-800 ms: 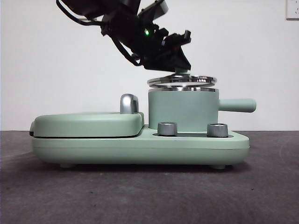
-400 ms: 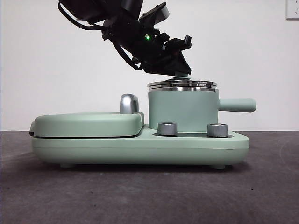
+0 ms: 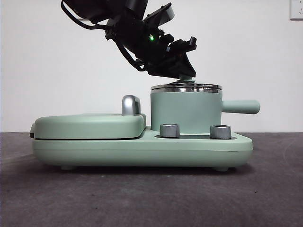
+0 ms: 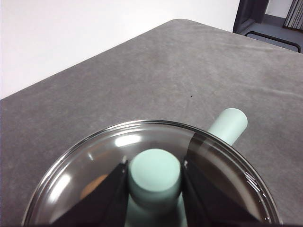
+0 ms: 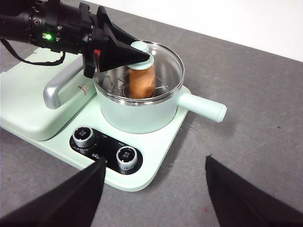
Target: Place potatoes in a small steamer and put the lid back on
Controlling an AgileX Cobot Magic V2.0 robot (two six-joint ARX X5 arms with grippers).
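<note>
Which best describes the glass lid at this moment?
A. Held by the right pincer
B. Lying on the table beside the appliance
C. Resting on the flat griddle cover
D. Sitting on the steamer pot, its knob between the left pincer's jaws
D: the lid sits on the steamer pot, and the left pincer closes on its knob.

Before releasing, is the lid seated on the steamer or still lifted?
Seated. The lid lies level on the small steamer, rims meeting without a gap. The left gripper is shut on its knob.
</note>
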